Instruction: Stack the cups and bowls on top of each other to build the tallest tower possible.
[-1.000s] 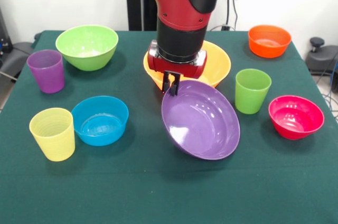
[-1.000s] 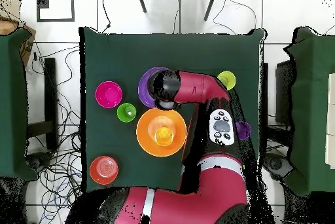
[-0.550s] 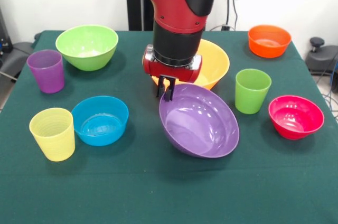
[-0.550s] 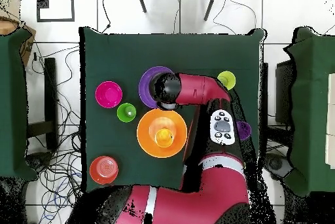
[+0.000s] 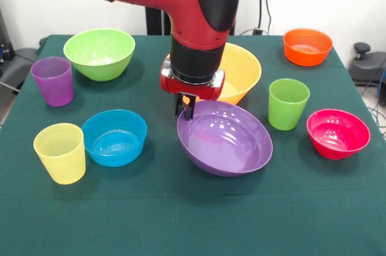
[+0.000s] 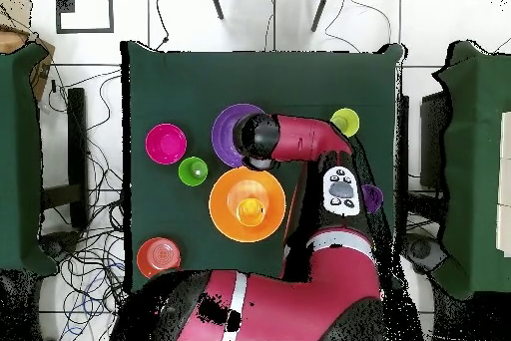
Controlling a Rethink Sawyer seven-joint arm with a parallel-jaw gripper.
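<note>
Purple bowl (image 5: pixel 224 137) sits nearly level on the table, just in front of the orange-yellow bowl (image 5: pixel 242 72). Gripper (image 5: pixel 186 104) fingers pinch its far rim. Judged step: moving it onto the base. You must next lift it clear, then centre it.

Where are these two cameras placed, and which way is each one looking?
Front view: sits across the table from the robot, looking over the green cloth toward it; shows the red and black arm coming down, its claw at the purple bowl's rim.
Overhead view: sits above, looking straight down; shows the robot's base at the bottom and its arm reaching up the picture.
Both show the purple bowl, the orange-yellow bowl and the pink-red bowl, turned half round between views.
</note>
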